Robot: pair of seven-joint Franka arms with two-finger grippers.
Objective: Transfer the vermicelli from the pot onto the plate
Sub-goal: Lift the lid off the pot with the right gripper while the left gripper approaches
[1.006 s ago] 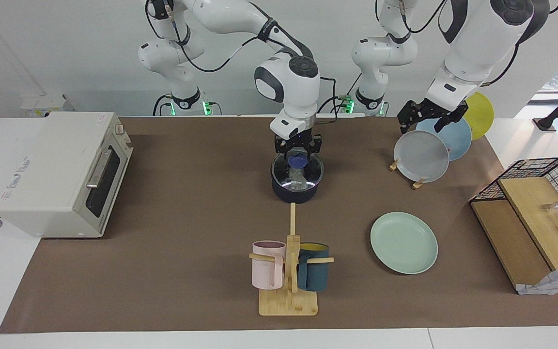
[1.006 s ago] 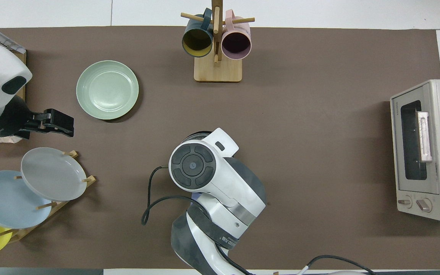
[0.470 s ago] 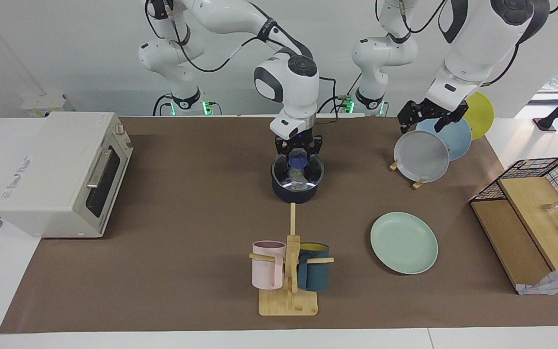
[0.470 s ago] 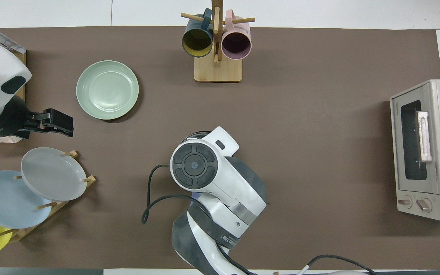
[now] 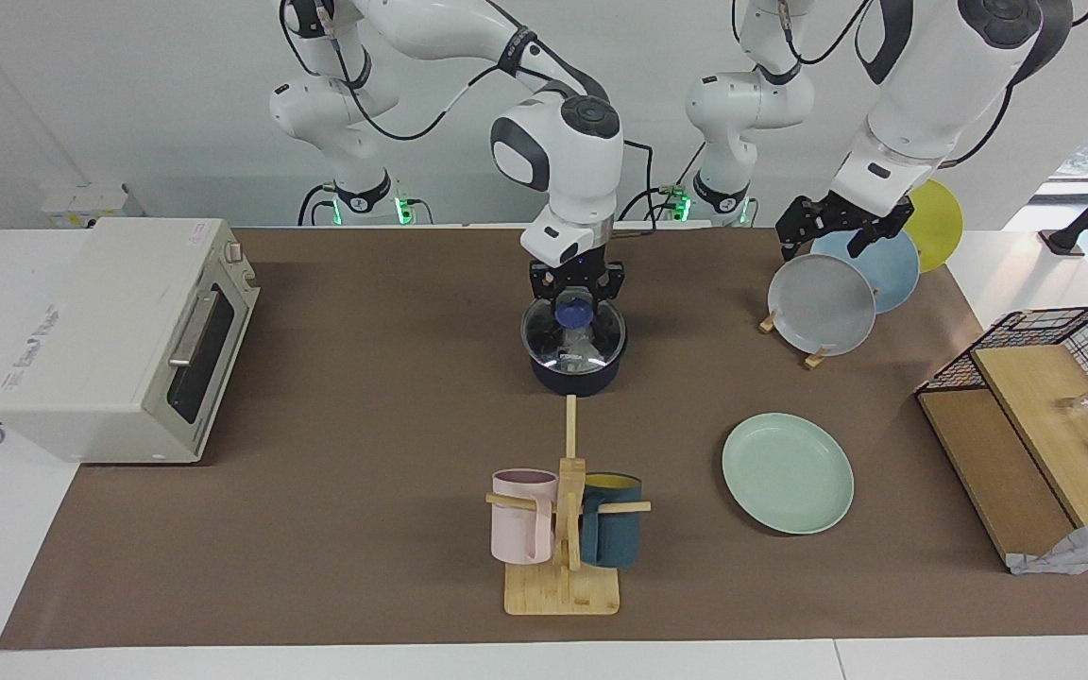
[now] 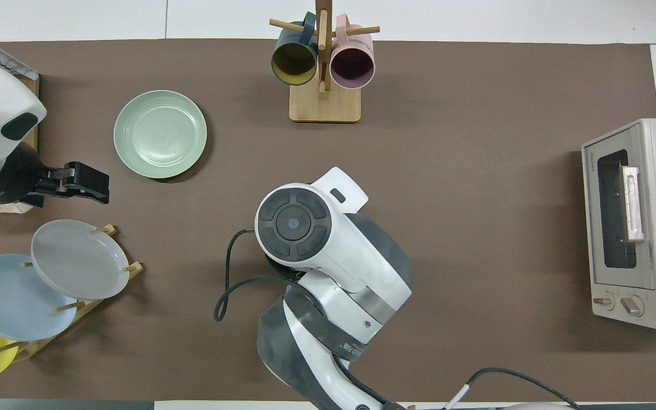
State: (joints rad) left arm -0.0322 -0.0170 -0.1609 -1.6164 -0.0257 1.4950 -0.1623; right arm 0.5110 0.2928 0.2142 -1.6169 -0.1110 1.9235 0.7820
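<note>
Four plates: green plate (image 5: 788,485) lower right, three racked; two mugs; one pot (image 5: 574,364). Right gripper (image 5: 576,300) clamped lid knob (image 5: 575,307); left gripper (image 5: 832,231) spread wide. No legible writing.

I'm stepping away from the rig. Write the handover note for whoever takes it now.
Right gripper: shut on the blue knob of the glass lid, just above the pot.
Left gripper: open, waiting over the plate rack.
Pot sits mid-table, nearer to the robots than the mug stand. Vermicelli cannot be made out under the lid.
Green plate lies flat and bare, toward the left arm's end of the table.
Done: lid gripped.
Left: set the lid aside, take the vermicelli out, put it on the green plate.
</note>
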